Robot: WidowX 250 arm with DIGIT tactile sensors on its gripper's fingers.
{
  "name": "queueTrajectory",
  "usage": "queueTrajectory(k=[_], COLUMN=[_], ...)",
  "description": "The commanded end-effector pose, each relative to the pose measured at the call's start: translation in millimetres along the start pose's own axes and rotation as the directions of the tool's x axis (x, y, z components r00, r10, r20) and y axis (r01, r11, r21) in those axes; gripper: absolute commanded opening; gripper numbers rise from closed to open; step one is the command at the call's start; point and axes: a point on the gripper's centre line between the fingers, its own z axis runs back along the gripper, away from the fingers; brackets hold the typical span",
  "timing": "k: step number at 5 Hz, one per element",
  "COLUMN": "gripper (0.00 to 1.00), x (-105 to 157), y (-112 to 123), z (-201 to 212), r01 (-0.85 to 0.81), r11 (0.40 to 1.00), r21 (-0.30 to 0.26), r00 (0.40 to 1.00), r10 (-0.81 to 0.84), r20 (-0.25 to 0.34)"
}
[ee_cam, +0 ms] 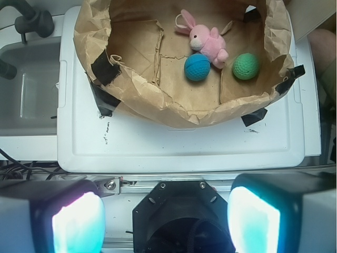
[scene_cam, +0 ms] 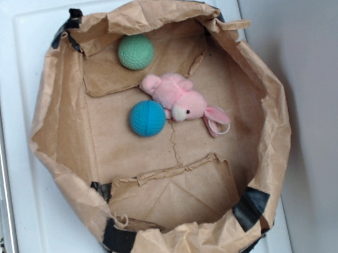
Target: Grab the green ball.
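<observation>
Ahead of the jaws, well beyond them in the wrist view, a brown paper bag (ee_cam: 158, 100) with rolled-down sides sits on a white plastic lid (ee_cam: 179, 147). The gripper (ee_cam: 166, 219) hangs outside the bag, over the near edge of the lid, with its two fingers (ee_cam: 79, 221) spread wide and nothing between them; their inner pads glow pale blue-green.

Inside the bag, on its flat floor, lie three things. The green ball (ee_cam: 245, 66) rests ahead and to the right of the jaws, close to the bag's right wall, with its finely dimpled surface showing. A blue ball (ee_cam: 197, 67) of much the same size sits to the left of it, nearly straight ahead of the jaws, apart from the green one. A pink plush rabbit (ee_cam: 206, 41) lies just beyond both balls, touching the blue ball, its ears pointing away to the left.

Patches of black tape (ee_cam: 105, 71) mark the bag's rim in several spots. Left of the lid, a grey sink basin (ee_cam: 26, 89) shows beside the jaws' side of the scene.

From overhead, the green ball (scene_cam: 136, 51) lies near the bag's edge, clear of the rabbit.
</observation>
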Motion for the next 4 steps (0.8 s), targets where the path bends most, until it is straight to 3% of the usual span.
queueTrajectory(k=[1,2,4], gripper=[1.00,1.00,1.00], x=[0.0,26.3,65.5], y=[0.0,-14.7,-20.1], z=[0.0,-11.4,-35.4], r01=[0.000,-0.062,-0.191], r11=[1.000,0.998,0.981], r21=[0.000,0.022,0.036], r00=[1.000,0.998,0.980], r10=[0.000,0.062,0.189], r20=[0.000,0.021,0.057])
